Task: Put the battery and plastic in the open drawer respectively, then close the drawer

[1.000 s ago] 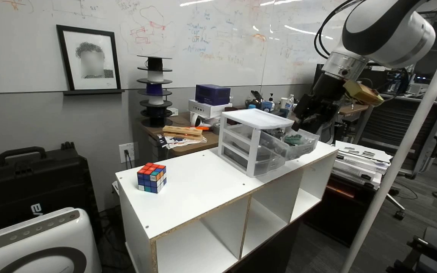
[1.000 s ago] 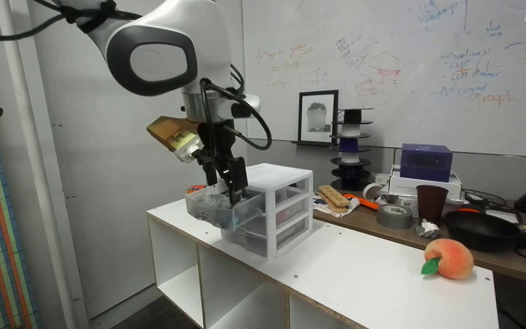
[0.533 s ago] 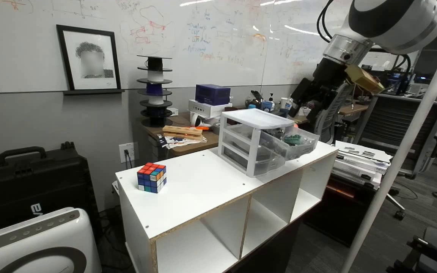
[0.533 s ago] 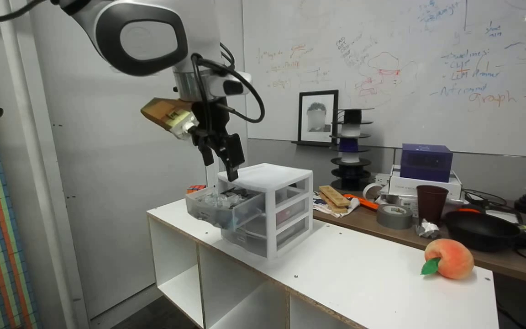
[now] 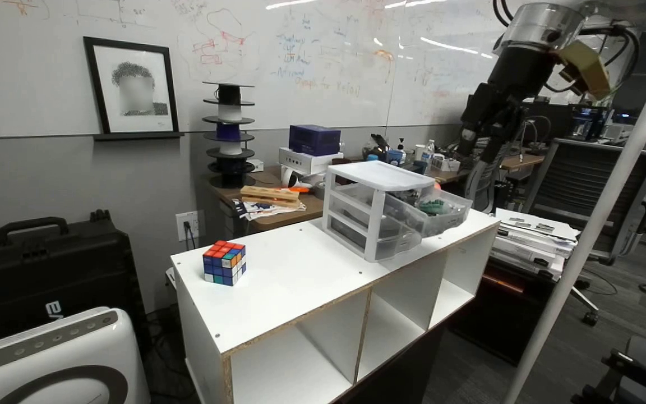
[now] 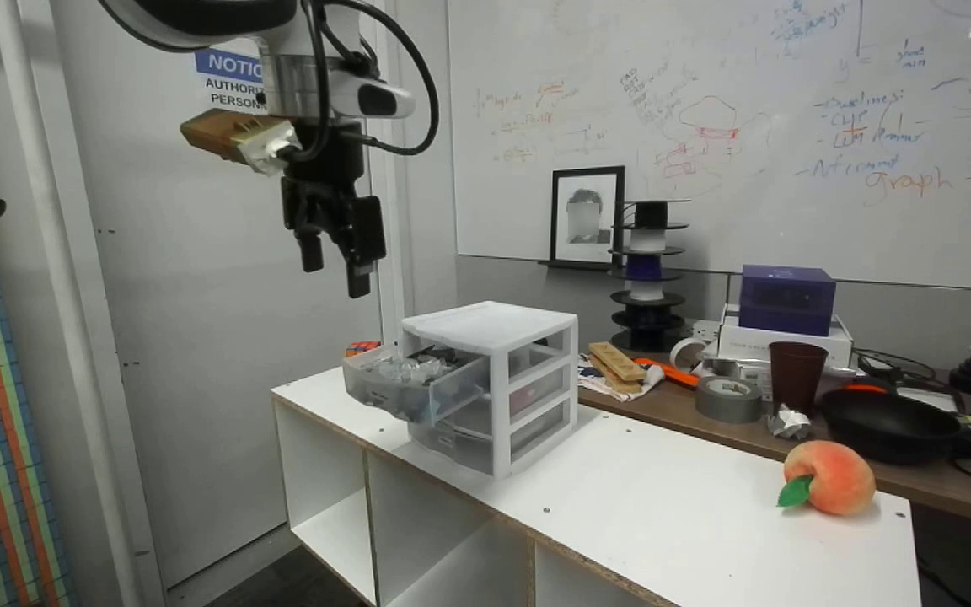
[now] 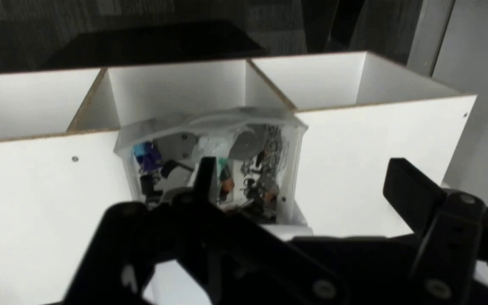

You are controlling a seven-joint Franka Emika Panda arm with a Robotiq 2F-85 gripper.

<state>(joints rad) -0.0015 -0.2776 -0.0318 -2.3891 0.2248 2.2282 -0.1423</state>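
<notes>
Many small parts [image 7: 248,182] lie in the pulled-out drawer [image 6: 388,398]; gripper [image 6: 335,274] above, jaws spread

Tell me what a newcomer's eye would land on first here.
Likely the colorful cube near one end of the white shelf, and the peach near the other end. Then the black gripper, hanging open higher than the pulled-out drawer, whose jumble of small things shows in the wrist view.
</notes>
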